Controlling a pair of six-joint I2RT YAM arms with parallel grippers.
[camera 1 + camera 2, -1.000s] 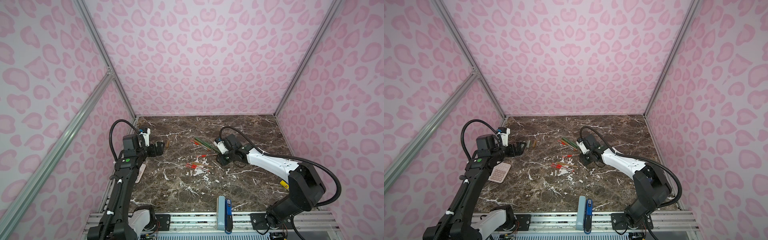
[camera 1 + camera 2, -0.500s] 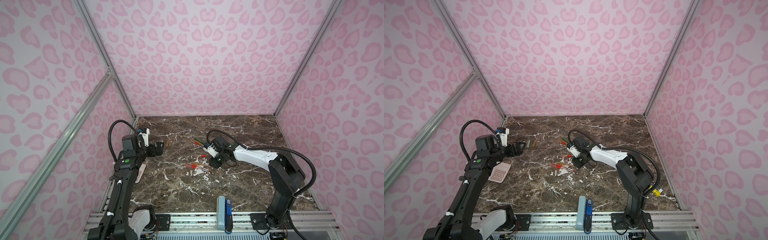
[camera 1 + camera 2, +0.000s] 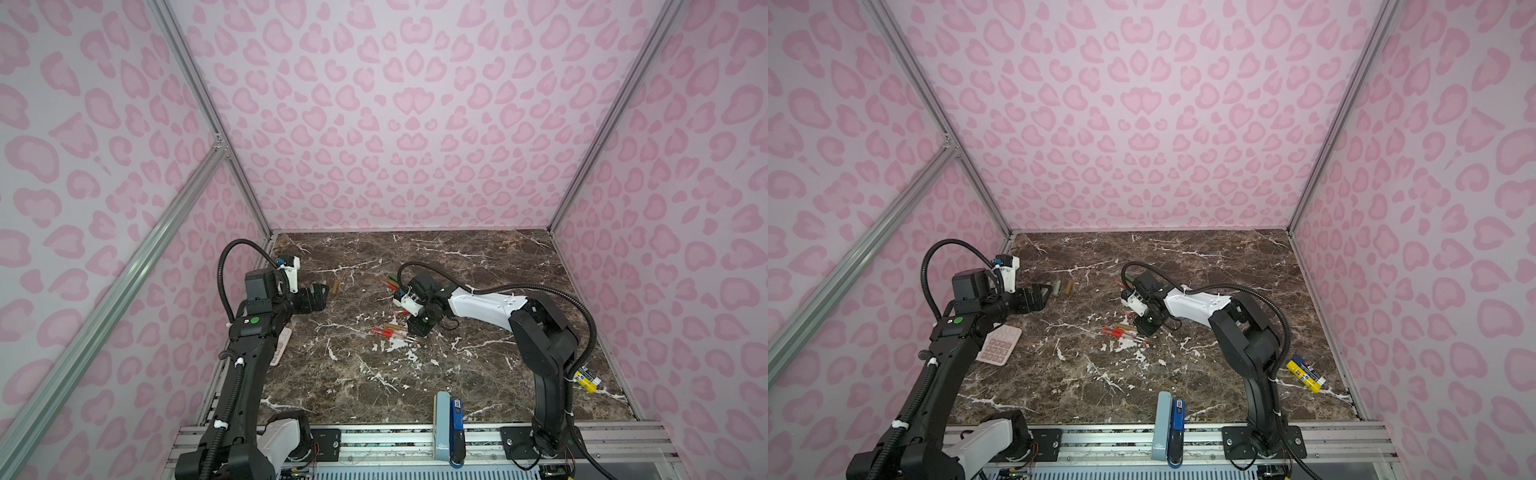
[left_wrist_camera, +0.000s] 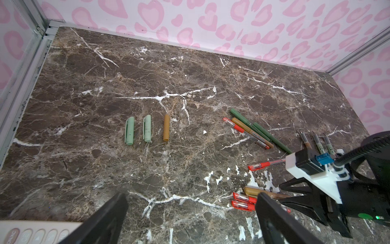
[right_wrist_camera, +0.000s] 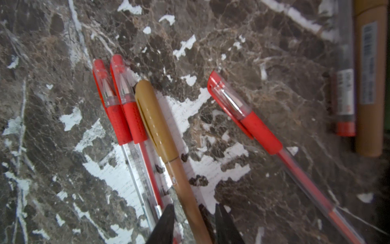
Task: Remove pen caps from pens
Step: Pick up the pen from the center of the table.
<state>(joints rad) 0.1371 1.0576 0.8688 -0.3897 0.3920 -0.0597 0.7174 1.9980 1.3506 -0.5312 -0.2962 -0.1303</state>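
Note:
My right gripper (image 5: 194,206) is down over the front group of pens (image 3: 392,331), its open jaws straddling the body of a tan pen (image 5: 183,181) with a small gap on each side. That pen wears its tan cap (image 5: 156,118). Beside it lie two red-capped clear pens (image 5: 118,105), and a third (image 5: 242,109) lies apart. Three pen caps, two pale green (image 4: 129,131) and one tan (image 4: 166,127), lie in a row before my left gripper (image 4: 191,196), which hovers wide open and empty. More capped pens (image 4: 251,131) lie further back.
Three uncapped pens (image 4: 317,143) lie behind the right wrist. A pink calculator (image 3: 998,345) sits under the left arm. A yellow-and-blue box (image 3: 1304,372) lies near the right wall. A blue stapler (image 3: 455,424) sits at the front edge.
The right gripper has swung left and forward from the back pens down onto the front group, and its jaws have narrowed around the tan pen. The left arm has not moved.

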